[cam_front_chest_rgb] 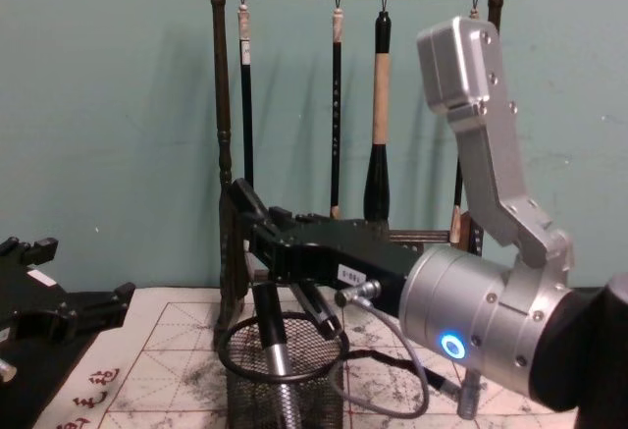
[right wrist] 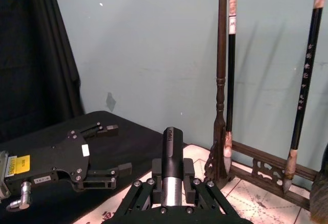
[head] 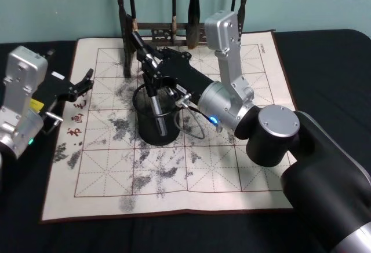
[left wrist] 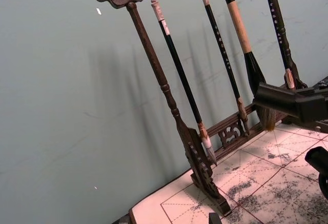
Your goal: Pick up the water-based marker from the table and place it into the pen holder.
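Head view looks down from high over the mat point(head: 174, 172), far edge at the brush rack point(head: 174, 30). Chest view sits low and close, facing across the table at the pen holder point(cam_front_chest_rgb: 285, 390) and rack point(cam_front_chest_rgb: 224, 154). Left wrist view faces the rack point(left wrist: 169, 101) and wall from near. Right wrist view looks past the marker point(right wrist: 172, 167) toward the rack point(right wrist: 221, 90) and left gripper point(right wrist: 110, 149).

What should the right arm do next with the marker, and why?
Probably open the right gripper and let go. The marker is tilted with its lower end over the pen holder's opening, at about rim height, so a release should drop it in. The left gripper waits open at the mat's left edge.
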